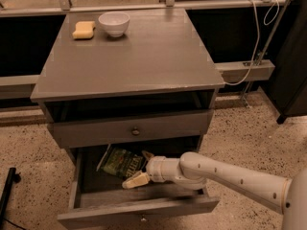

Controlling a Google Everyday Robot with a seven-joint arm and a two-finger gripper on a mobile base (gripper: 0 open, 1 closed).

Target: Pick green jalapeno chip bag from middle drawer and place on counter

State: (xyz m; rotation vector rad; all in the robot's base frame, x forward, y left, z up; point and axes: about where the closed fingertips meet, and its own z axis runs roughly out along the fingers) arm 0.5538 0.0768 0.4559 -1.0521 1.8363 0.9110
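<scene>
The green jalapeno chip bag (121, 161) lies at the back of the open middle drawer (139, 210), leaning on the back wall. My gripper (140, 168) is down inside the drawer at the bag's right edge. Its jaws are open, with one pale fingertip (135, 180) in front of the bag and the other by the bag's upper right corner. They are not closed on the bag. The white arm reaches in from the lower right. The counter (144, 61) is the grey cabinet top above.
A white bowl (113, 23) and a yellow sponge (83, 30) sit at the counter's back left. The partly open upper drawer with a round knob (135, 132) overhangs the middle drawer. A white cable (252, 42) hangs at the right. A black pole (7, 195) stands at the lower left.
</scene>
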